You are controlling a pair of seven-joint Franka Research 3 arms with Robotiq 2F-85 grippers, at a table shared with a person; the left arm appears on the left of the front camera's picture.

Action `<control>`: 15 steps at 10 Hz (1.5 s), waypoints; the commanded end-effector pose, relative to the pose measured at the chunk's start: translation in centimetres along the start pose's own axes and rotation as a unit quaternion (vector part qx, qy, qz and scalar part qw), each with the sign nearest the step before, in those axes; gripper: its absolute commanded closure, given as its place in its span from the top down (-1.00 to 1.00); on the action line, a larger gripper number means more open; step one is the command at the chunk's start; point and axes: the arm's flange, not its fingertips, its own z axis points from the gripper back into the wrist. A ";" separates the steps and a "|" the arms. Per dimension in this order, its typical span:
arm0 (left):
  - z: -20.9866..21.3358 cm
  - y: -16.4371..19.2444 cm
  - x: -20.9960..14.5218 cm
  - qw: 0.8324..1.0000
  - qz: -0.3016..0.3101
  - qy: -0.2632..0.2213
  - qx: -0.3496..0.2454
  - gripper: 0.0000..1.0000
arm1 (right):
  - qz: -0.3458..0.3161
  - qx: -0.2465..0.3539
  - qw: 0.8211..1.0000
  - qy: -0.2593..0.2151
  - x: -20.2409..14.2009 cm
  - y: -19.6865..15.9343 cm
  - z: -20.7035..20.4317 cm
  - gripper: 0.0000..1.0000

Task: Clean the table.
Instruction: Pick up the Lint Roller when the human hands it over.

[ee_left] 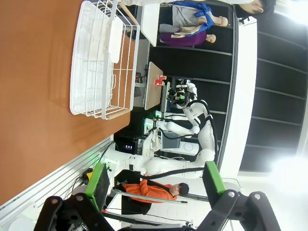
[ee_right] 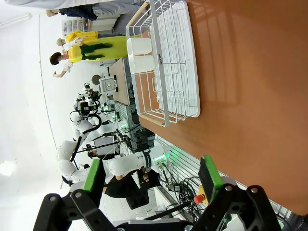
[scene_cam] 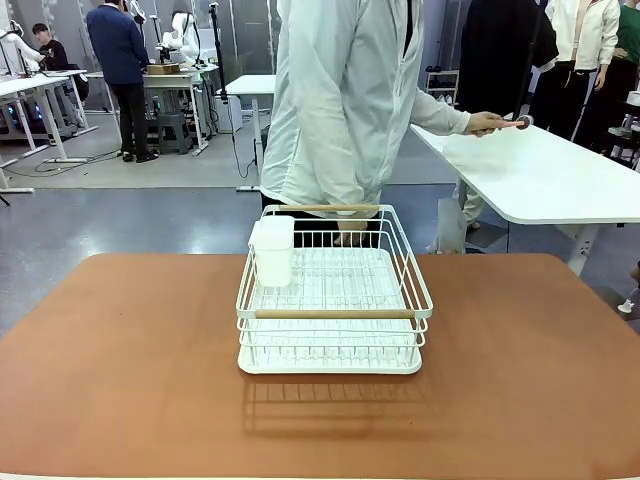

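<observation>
The reddish-brown table [scene_cam: 120,370] spans the front view, and a white wire rack [scene_cam: 333,300] stands at its middle. A person in a light jacket [scene_cam: 340,100] stands at the far side, one hand stretched to the right holding a small object [scene_cam: 520,122] over a white table. My left gripper [ee_left: 156,183] hangs open beside the table [ee_left: 33,96], off its edge, with the rack [ee_left: 103,57] farther up. My right gripper [ee_right: 151,179] is open too, nothing between its green pads, with the table [ee_right: 250,96] and the rack [ee_right: 166,57] ahead of it.
A white cup-like holder [scene_cam: 272,250] hangs on the rack's left rear corner. A white table [scene_cam: 545,175] stands behind at the right. Other people and benches fill the background.
</observation>
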 end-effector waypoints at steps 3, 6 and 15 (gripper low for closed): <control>0.1 -0.1 -0.2 1.000 -0.001 -0.002 -0.002 1.00 | 0.003 0.000 1.000 -0.001 -0.2 0.4 0.1 1.00; 0.1 -0.1 -0.2 1.000 -0.001 -0.002 -0.002 1.00 | 0.003 0.000 1.000 -0.001 -0.2 0.4 0.1 1.00; 0.1 -0.1 -0.2 1.000 -0.001 -0.002 -0.002 1.00 | 0.003 0.000 1.000 -0.001 -0.2 0.4 0.1 1.00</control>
